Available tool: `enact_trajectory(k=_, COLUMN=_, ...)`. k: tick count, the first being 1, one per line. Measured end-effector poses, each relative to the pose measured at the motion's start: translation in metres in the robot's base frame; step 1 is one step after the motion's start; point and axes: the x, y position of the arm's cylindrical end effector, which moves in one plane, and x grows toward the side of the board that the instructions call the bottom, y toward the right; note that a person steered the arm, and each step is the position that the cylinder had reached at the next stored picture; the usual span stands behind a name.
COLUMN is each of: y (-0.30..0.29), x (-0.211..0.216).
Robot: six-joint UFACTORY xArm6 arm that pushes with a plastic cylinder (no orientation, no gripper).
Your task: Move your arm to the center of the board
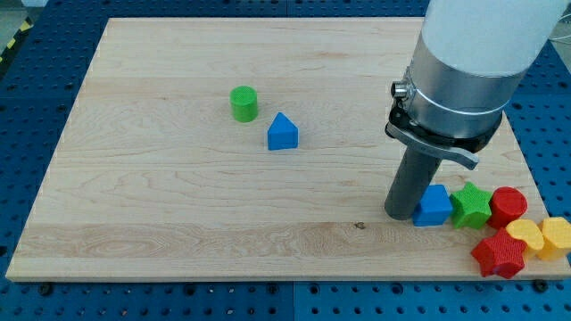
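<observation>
My tip (401, 214) rests on the wooden board (178, 196) at the view's lower right. It touches the left side of a blue block (434, 206). Right of that block lie a green star (471, 205), a red block (508, 206), a yellow block (525, 238), another yellow block (557, 237) and a red star (498, 256), packed together at the board's lower right corner. A green cylinder (244, 103) and a blue triangular block (283, 132) sit apart, left of the board's centre toward the top.
The arm's large white and grey body (468, 62) hangs over the board's upper right part. A blue perforated table (36, 107) surrounds the board.
</observation>
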Motion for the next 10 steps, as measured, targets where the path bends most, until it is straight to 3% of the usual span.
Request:
enact_trajectory(k=2, y=-0.005, x=0.0)
enact_trajectory(k=7, y=-0.123, x=-0.001)
enact_trajectory(k=10, y=-0.165, x=-0.06)
